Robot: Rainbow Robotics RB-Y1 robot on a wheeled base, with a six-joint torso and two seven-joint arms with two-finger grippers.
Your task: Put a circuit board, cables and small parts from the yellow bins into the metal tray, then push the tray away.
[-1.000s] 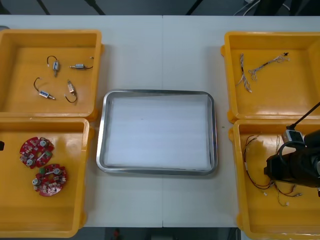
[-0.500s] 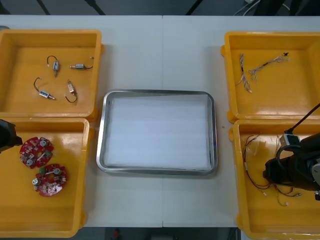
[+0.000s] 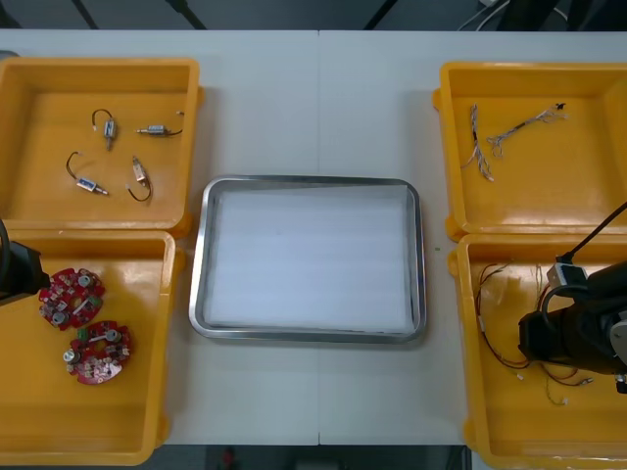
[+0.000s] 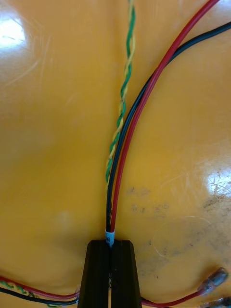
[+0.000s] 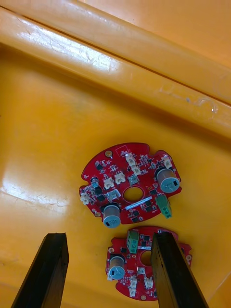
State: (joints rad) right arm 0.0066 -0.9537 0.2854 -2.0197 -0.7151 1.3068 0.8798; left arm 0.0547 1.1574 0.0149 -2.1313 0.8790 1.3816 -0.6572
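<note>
My right gripper (image 3: 547, 338) is down in the near right yellow bin (image 3: 470, 392), among thin cables (image 3: 495, 313). In the right wrist view its fingers (image 4: 98, 269) are shut together on a red and black cable (image 4: 126, 159) at their tips; a green and yellow twisted cable (image 4: 122, 96) runs beside it. My left gripper (image 3: 15, 269) hovers at the far left over the near left yellow bin (image 3: 167, 323). It stands open (image 5: 110, 237) just short of two round red circuit boards (image 5: 131, 183) (image 5: 144, 262), which also lie in the front view (image 3: 71, 297) (image 3: 98, 351).
The metal tray (image 3: 201, 255), white inside, sits between the bins at the table's middle. The far left bin (image 3: 98, 69) holds several small metal parts (image 3: 108, 157). The far right bin (image 3: 451, 147) holds thin cables (image 3: 505, 137).
My right gripper has shut on the red and black cable. My left gripper has come in from the left edge over the near left bin, closer to the boards.
</note>
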